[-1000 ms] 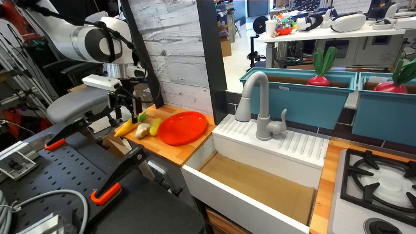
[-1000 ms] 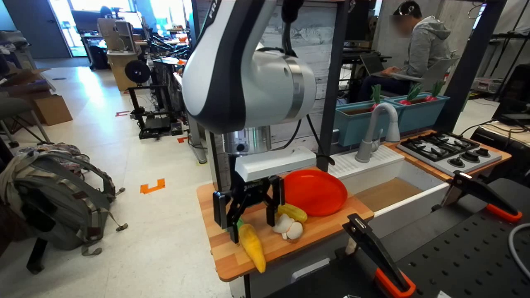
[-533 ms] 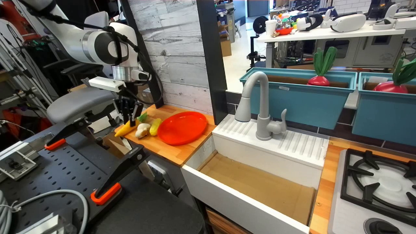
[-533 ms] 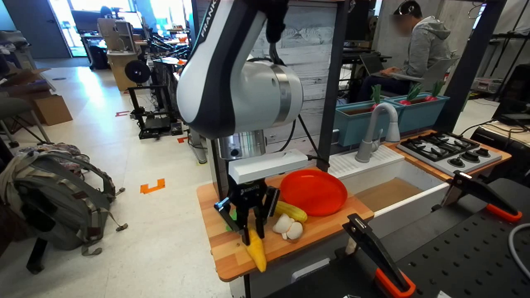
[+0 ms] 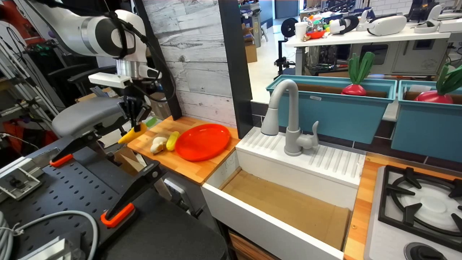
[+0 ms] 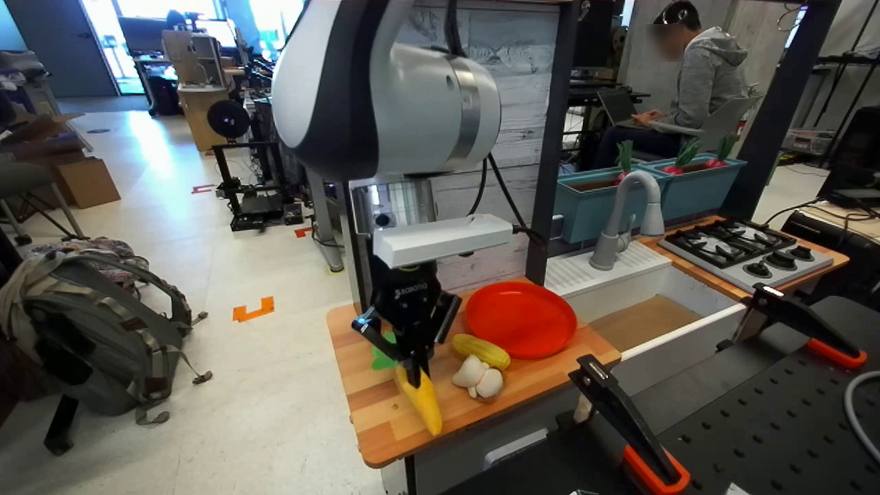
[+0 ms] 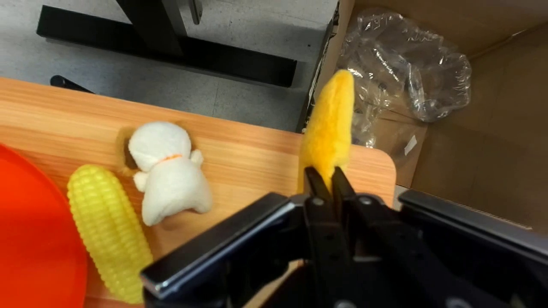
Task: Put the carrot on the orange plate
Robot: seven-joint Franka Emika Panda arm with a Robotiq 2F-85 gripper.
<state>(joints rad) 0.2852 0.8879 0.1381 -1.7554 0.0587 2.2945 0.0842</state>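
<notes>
Wooden counter (image 6: 536, 375) beneath carrot (image 6: 425, 405) in jaws, leaves (image 6: 379, 360) partly behind them.

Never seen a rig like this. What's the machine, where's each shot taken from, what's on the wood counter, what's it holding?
The machine is a single robot arm, ending in a black two-fingered pincer that does the grasping.

Two pictures are taken from outside the robot, from different places; they show the arm at the counter with a sink beside it. The third is the wrist view, looking down past the pincer.

On the wooden counter lie the orange plate, a yellow corn cob next to it, and a small white plush piece.

The pincer is closed on the carrot, a tapered yellow-orange toy with a green top. It appears to be held off the counter, and it isn't on the plate yet.
</notes>
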